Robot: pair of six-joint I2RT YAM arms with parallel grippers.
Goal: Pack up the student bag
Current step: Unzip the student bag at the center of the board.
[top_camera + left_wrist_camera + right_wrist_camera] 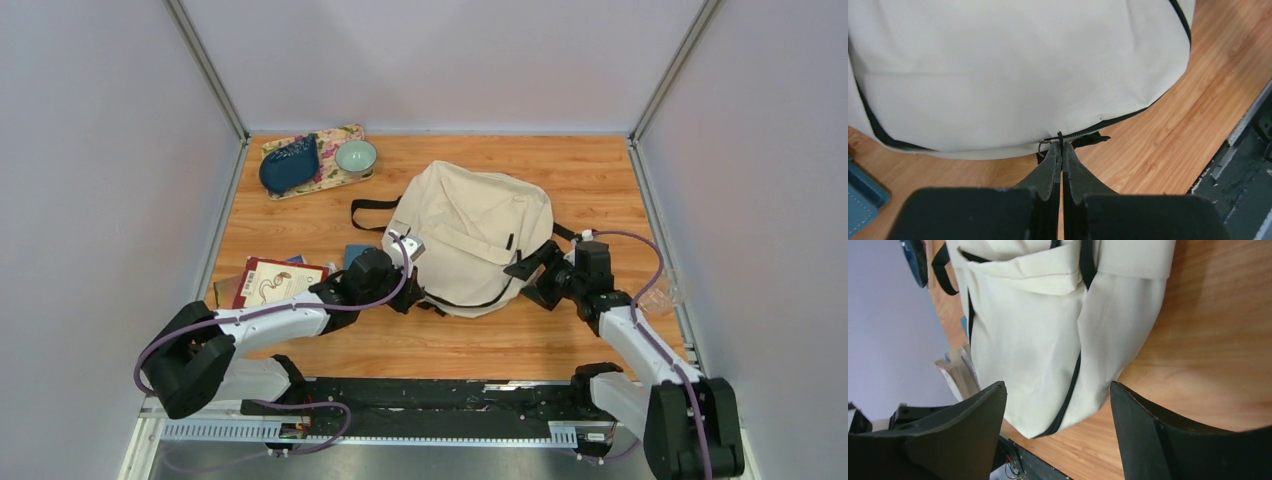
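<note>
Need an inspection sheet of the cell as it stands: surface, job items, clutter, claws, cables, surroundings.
Surface: wooden table, bare wood on every side of the bag.
Job's things: student bag lies flat mid-table, with its zipper pull at the near edge.
Clutter: dark blue pouch and pale green bowl sit on a floral tray at the far left. A book lies at the near left.
Claws: left claw is shut on the zipper pull. Right claw is open at the bag's right side and holds nothing.
Cables: purple cables loop along both arms.
Surroundings: pale walls and metal frame posts; a clear plastic cup at the right edge and a dark rail along the front.
</note>
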